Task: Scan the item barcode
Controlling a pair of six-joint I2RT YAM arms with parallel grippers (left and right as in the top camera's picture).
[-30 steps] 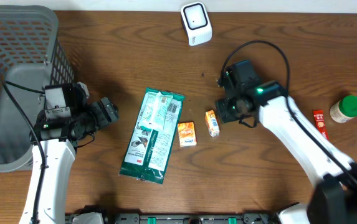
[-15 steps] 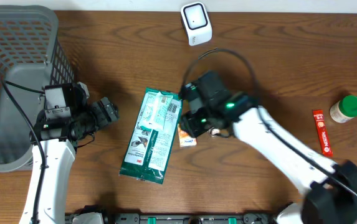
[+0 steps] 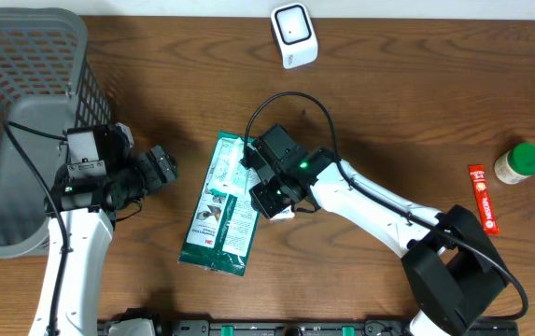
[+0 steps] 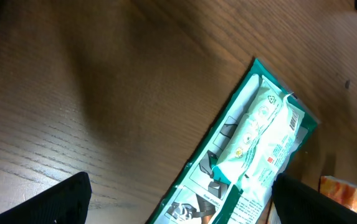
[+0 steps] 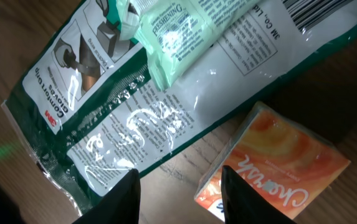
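Two hands in the overhead view, Ben: where do they sit?

Left hand (image 3: 164, 168) hangs near the grey basket (image 3: 71, 84), Ana, spread wide with nothing in it. Right hand (image 3: 269, 198) is over the right edge of the green packet (image 3: 218, 219). That packet lies flat mid-counter (image 3: 155, 84), well apart from the white scanner (image 3: 293, 35) at the far edge.

Anything else out there?

A green-capped bottle (image 3: 519, 163) and a red sachet (image 3: 481, 198) just beside it, far right.

And the left wrist view?

Its fingers (image 4: 41, 202) stand at the lower corners, far apart, holding nothing. Between them the green packet runs slantwise, its barcode (image 4: 295, 122) facing up near the far end. An orange packet (image 4: 343, 191) lies just beside the packet's long edge.

Right wrist view?

Two dark fingers (image 5: 119, 199) at the bottom edge, partly spread. Bare wood and a corner of the orange packet show in the gap, and I see nothing gripped. The right one overlaps the orange packet; touching or above it, I cannot tell. The green packet fills the upper left, glossy, print up, with the orange packet close against its edge.
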